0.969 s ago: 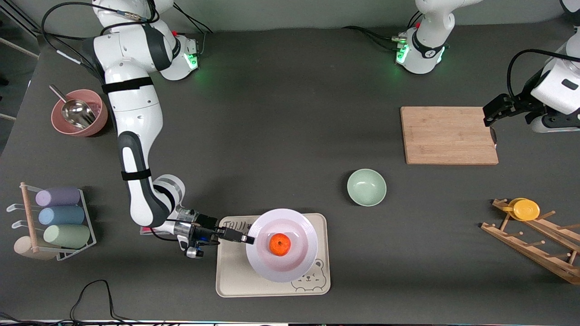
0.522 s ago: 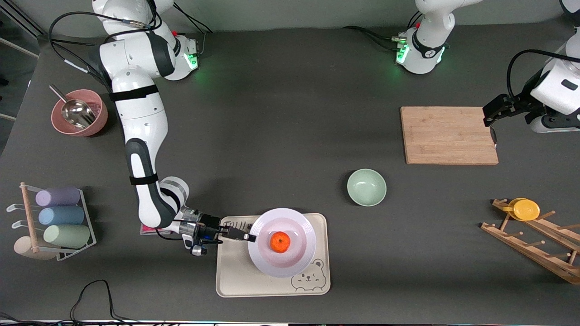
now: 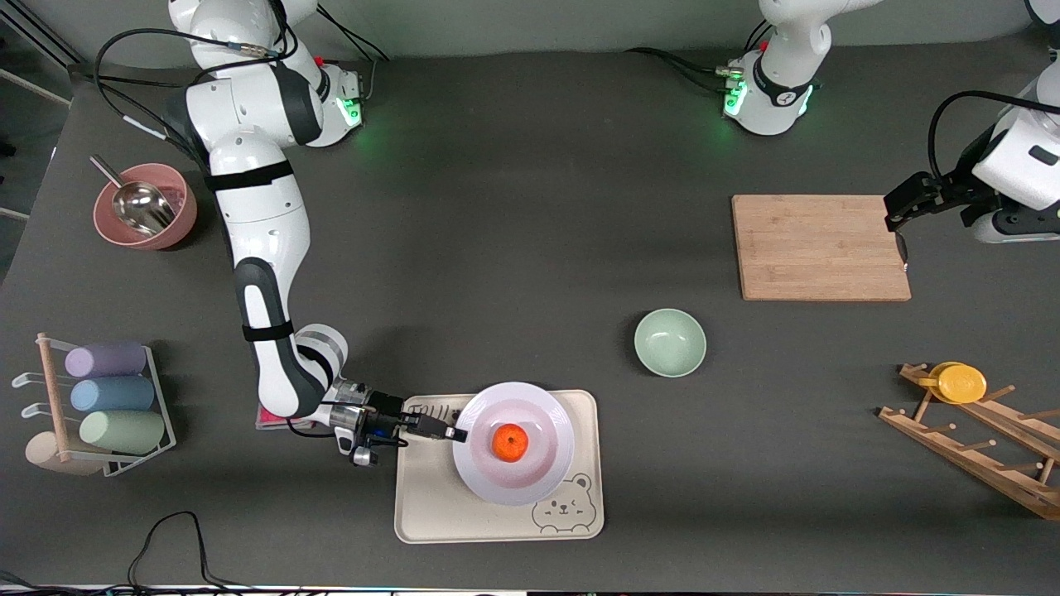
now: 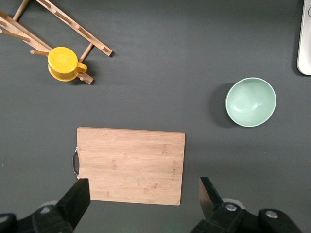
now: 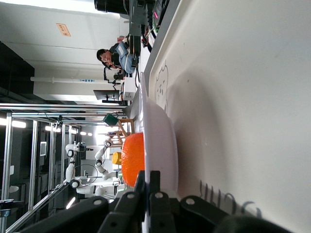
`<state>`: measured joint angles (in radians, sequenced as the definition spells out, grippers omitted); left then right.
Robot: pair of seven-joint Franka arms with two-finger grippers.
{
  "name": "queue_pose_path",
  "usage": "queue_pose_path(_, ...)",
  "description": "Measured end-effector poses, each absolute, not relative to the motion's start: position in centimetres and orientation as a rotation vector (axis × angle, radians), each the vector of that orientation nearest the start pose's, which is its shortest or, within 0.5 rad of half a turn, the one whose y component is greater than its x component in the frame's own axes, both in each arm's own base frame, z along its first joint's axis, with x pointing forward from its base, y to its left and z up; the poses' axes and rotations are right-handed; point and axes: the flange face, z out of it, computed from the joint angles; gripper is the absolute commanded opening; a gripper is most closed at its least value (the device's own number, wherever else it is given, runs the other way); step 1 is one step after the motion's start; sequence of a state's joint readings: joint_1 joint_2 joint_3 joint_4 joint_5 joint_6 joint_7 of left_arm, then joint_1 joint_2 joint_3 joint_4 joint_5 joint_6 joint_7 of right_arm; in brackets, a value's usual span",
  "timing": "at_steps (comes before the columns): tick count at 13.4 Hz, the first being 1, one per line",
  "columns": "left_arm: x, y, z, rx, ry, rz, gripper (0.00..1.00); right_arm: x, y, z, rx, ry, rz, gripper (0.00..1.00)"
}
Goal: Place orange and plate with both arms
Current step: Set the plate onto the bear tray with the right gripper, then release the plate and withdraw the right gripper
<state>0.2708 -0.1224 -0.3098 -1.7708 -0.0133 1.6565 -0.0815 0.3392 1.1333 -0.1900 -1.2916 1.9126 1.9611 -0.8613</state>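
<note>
The right gripper (image 3: 454, 433), fingers clamped on the plate (image 3: 514, 478) rim at lower centre, should lower it level so the orange (image 3: 510, 442) stays; the left gripper (image 3: 897, 219), fingers apart, waits at upper right.

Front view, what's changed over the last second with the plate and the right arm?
The right gripper, shut on the plate rim, has lowered it onto the tray; the plate shows smaller and steadier now, the orange still riding in it. The right arm's elbow shifted toward the tray. The left gripper stays open above the cutting board; the green bowl has not moved.
</note>
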Motion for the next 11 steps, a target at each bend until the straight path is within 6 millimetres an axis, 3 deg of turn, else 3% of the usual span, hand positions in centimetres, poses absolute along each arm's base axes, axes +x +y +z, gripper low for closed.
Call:
queue_pose_path(1,52.23,-2.93,59.95,-3.119,-0.075,-0.005,1.0,70.5,20.48,7.66,-1.797,0.19,-0.224,0.12)
queue_pose_path(3,52.24,-2.86,59.92,-3.121,-0.078,-0.004,1.0,70.52,20.5,7.7,-1.796,0.189,-0.225,0.4)
queue_pose_path(4,52.25,-2.86,59.92,-3.121,-0.078,-0.004,1.0,70.57,20.53,7.78,-1.796,0.187,-0.226,0.49)
queue_pose_path(11,52.26,-2.66,59.92,-3.122,-0.084,-0.004,1.0,70.75,20.63,8.16,-1.829,0.162,-0.195,0.51)
